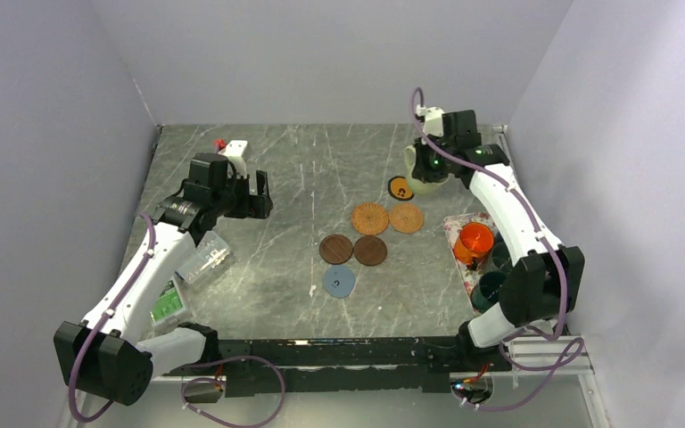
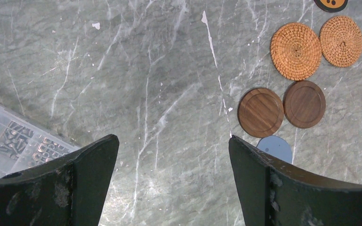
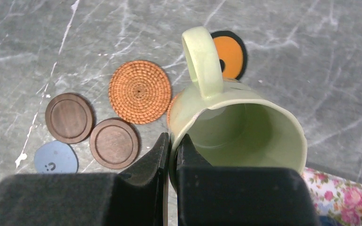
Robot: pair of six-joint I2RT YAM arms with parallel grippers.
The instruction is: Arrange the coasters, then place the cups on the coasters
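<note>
The right gripper [image 3: 172, 155] pinches the wall of the pale green handled mug [image 3: 235, 125], far right. The left gripper [image 2: 173, 181] hangs spread wide. The round blue-grey coaster [image 3: 55, 157] bears a printed smiley.

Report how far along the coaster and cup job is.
Done, apparently: six coasters lie grouped mid-table, from the black-and-orange coaster to the blue-grey coaster. In hand: the right gripper is shut on the rim of the pale green cup, near that black-and-orange coaster. Left: no cup sits on a coaster yet; the orange cup and dark cups stand on the floral tray. The left gripper is open, empty.
</note>
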